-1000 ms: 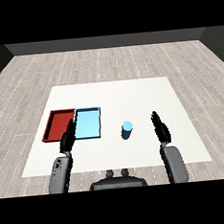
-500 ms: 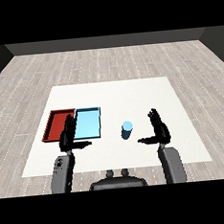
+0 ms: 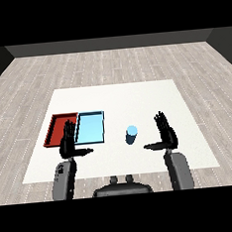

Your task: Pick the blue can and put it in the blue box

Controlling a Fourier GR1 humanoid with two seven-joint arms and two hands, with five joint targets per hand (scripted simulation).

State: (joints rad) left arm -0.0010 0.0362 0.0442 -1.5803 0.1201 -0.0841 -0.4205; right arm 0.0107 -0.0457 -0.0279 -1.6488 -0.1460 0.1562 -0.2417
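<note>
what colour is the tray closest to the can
Light blue: the tray lies just left of the can, seen in the head view.

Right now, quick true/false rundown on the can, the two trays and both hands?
1. The blue can stands upright on the table, outside both trays. True.
2. The right hand is curled round the can. False: it is open, fingers straight, thumb pointing toward the can, with a gap between them.
3. The red tray lies to the left of the light blue tray, the two side by side. True.
4. The can sits inside the light blue tray. False: it stands on the table to the right of that tray.
5. The left hand holds a tray. False: it is open, over the near edges of the trays, holding nothing.
</note>
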